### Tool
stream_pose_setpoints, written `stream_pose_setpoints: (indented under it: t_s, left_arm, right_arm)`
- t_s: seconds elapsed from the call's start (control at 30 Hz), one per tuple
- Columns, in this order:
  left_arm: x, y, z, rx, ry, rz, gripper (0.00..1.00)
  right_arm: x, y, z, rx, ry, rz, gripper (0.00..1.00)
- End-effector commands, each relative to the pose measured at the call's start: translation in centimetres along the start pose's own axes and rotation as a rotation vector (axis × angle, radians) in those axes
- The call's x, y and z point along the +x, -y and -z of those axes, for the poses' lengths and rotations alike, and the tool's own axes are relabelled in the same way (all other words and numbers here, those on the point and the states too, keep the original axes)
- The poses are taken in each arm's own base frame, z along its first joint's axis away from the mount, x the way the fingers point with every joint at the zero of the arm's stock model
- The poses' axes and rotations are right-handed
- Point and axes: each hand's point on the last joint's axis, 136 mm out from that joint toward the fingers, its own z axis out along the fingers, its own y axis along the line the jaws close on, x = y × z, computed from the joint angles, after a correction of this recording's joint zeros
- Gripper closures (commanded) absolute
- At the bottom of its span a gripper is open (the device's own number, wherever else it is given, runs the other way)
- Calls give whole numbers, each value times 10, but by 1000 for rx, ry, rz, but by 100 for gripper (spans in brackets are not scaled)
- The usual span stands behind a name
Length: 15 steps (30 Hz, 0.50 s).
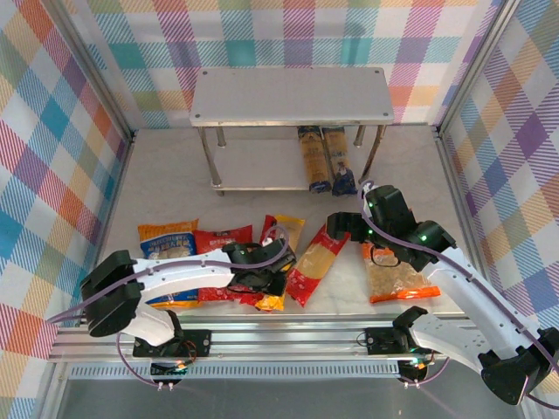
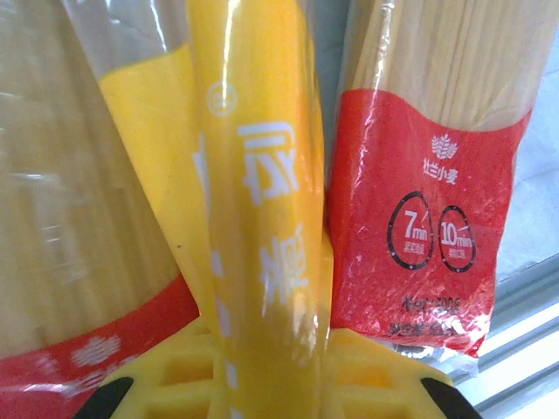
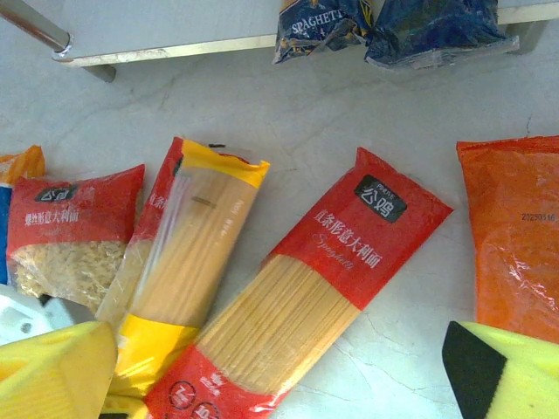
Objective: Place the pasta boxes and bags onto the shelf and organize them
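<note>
Left gripper (image 2: 271,384) pinches the long narrow yellow plastic spaghetti pack (image 2: 262,175), right gripper (image 3: 278,371) gapes wide near the orange pillow bag (image 3: 515,236).

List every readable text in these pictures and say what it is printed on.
"SPAGHETTI": dark blue pack end.
"公鸡": red spaghetti pack.
"7 min", "10 min": red pack beside the yellow pack.
"意大利面", "杜兰小麦": red packs.
The number on the orange bag and some other Chinese print: too small or blurred to read.
</note>
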Motion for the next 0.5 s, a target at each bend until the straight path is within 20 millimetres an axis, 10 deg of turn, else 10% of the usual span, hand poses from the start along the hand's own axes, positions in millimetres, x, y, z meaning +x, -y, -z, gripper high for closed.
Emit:
stream_pose_setpoints:
  t_s: [0.0,0.47]
  left_arm:
    - [-18,5,28,58,90,-14,100]
    - [-44,-4,64,105,171,4,100]
  right_arm:
    - [2,-3,5,-10,-12,6,4]
    - [31,-10,-22,-62,-136,-32,14]
